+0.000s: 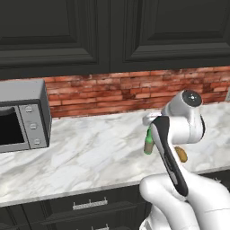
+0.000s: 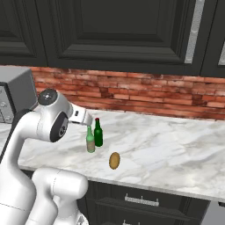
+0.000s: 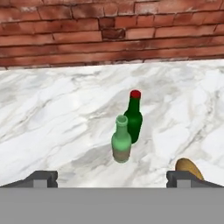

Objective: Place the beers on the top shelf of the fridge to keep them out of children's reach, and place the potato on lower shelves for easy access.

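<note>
Two bottles are standing upright on the white marble counter (image 2: 176,140), right beside each other and in front of the red brick wall (image 2: 145,92). The dark green bottle (image 3: 134,117) with the red cap is sitting just behind the paler green bottle (image 3: 121,142). The little brown potato (image 2: 114,160) is lying on the counter near them, closer to the front edge. The gripper (image 3: 112,179) is hanging above the counter with its two fingers spread wide apart, holding nothing. A grey microwave (image 1: 22,117) is sitting far off to the left.
</note>
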Available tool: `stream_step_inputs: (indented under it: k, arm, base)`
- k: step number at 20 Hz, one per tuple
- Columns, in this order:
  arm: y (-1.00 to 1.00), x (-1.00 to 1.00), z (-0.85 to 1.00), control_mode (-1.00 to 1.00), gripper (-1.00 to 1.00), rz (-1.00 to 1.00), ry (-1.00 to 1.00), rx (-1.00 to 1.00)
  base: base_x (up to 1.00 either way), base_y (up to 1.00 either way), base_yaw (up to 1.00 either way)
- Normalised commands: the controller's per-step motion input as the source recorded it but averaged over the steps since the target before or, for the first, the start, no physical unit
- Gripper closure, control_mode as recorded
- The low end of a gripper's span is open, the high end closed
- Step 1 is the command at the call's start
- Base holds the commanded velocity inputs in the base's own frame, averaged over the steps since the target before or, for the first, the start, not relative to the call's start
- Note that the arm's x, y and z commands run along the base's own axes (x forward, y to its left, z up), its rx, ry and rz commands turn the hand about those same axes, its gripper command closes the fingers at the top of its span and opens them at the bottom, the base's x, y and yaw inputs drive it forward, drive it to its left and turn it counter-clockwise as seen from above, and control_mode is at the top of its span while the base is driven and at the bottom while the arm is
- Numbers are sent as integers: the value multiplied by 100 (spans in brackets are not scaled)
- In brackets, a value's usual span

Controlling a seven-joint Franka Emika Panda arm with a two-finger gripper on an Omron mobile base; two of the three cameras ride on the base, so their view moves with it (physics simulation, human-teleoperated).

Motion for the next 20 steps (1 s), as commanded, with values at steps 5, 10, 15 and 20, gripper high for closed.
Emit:
stream_step_inputs:
  k: [5, 10, 15, 20]
  arm:
    - [9, 0, -24, -100, -100, -35, -1, 0]
    - [19, 0, -25, -100, -100, -43, -1, 0]
    - [30, 10, -23, -100, -100, -41, 0, -1]
    - [22, 25, -13, -100, -100, -34, 0, -1]
  base:
    - [0, 0, 0]
    - [0, 0, 0]
    - [0, 0, 0]
    - [0, 0, 0]
